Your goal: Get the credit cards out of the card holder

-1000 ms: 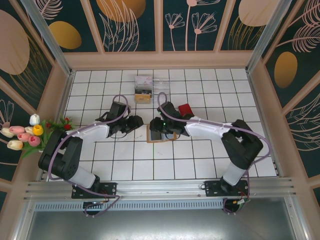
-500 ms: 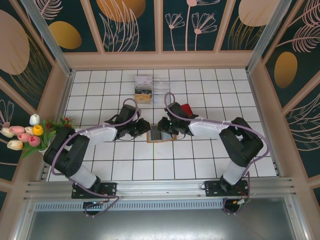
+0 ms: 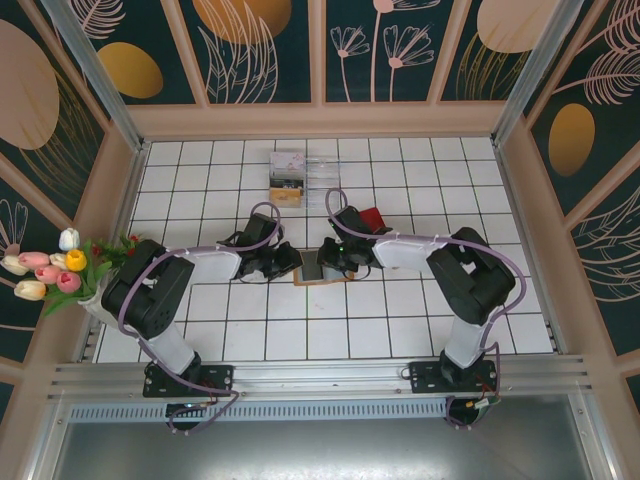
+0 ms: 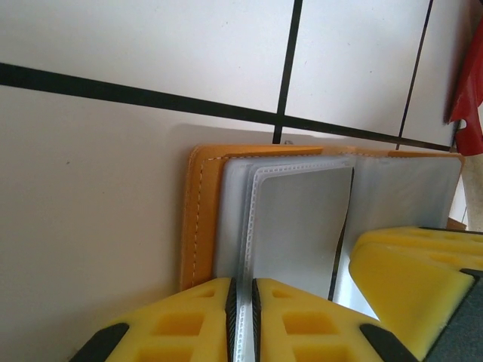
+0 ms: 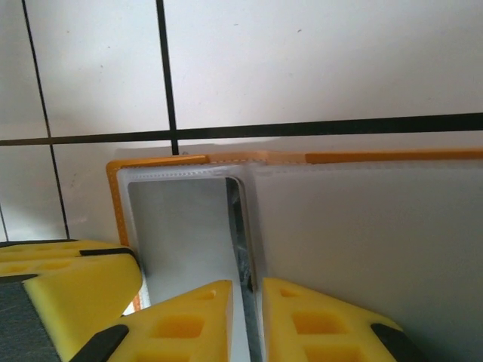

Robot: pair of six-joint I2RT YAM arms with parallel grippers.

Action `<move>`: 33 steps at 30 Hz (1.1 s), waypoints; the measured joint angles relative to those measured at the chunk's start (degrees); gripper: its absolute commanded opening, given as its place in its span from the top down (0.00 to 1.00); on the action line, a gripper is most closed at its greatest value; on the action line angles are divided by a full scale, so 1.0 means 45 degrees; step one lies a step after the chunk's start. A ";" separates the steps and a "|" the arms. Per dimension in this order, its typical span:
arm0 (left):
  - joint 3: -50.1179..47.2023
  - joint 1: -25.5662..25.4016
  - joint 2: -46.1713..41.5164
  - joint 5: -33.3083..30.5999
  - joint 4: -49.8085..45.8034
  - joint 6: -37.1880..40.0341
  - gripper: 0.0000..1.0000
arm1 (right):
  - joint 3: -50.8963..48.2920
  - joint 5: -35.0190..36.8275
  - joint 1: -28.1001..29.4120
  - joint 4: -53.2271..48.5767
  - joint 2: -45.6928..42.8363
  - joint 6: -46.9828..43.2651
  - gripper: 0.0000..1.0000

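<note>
The card holder (image 4: 198, 219) lies open like a book on the white tiled floor (image 3: 250, 340), at the centre of the top view, between the 2 grippers. Its cover is tan-orange and leather-like, with a pale stitched seam along a rounded edge. Inside are thin, clear plastic sleeves with dotted welded borders, stacked as leaves. A flat, pale grey rectangle (image 4: 298, 226) fills 1 sleeve; it is judged to be 1 of the credit cards, not yet removed.

The left gripper (image 4: 242, 290), at the lower centre of its wrist view, is narrowed to a slit, its yellow ribbed fingers pinching the near edge of 1 sleeve leaf. The right gripper (image 5: 246, 290) is likewise nearly closed on a leaf edge that stands up from the open panels. Holding separate leaves from opposite sides probably spreads the pages and steadies the holder so that a pocket mouth can be reached.

Outward, a red utensil (image 3: 372, 217) lies just above the right gripper in the top view. A clear plastic box (image 3: 295, 170) sits further up, well apart.
</note>
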 measured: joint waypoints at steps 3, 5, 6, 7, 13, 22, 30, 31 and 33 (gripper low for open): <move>-0.0005 0.0000 0.0000 -0.0005 0.0015 0.0000 0.85 | 0.0000 -0.0039 -0.0053 0.0000 0.0107 -0.0097 0.82; -0.0029 0.0000 0.0000 -0.0039 0.0024 0.0000 0.86 | 0.0000 -0.0107 -0.0097 0.0005 0.0151 -0.0199 0.82; -0.0049 0.0000 0.0000 -0.0044 0.0034 0.0000 0.86 | 0.0000 -0.0151 -0.0117 0.0005 0.0165 -0.0282 0.82; -0.0063 0.0000 0.0000 -0.0053 0.0058 0.0000 0.87 | 0.0000 -0.0199 -0.0117 0.0015 0.0175 -0.0335 0.83; -0.0165 0.0000 0.0000 -0.0160 0.0155 0.0005 0.90 | -0.0092 -0.0554 -0.0185 0.0141 0.0175 -0.0763 0.84; -0.0306 0.0000 0.0058 -0.0228 0.0495 0.0005 0.94 | -0.0389 -0.1404 -0.0427 0.0636 0.0175 -0.1336 0.84; -0.0359 0.0000 0.0097 -0.0223 0.0680 0.0005 0.95 | -0.0593 -0.1996 -0.0559 0.0937 0.0175 -0.1676 0.84; -0.0364 0.0000 0.0097 -0.0223 0.0680 0.0005 0.95 | -0.0631 -0.2093 -0.0602 0.0991 0.0175 -0.1700 0.85; -0.0364 0.0000 0.0117 -0.0219 0.0729 0.0005 0.95 | -0.0661 -0.2210 -0.0651 0.1054 0.0185 -0.1710 0.84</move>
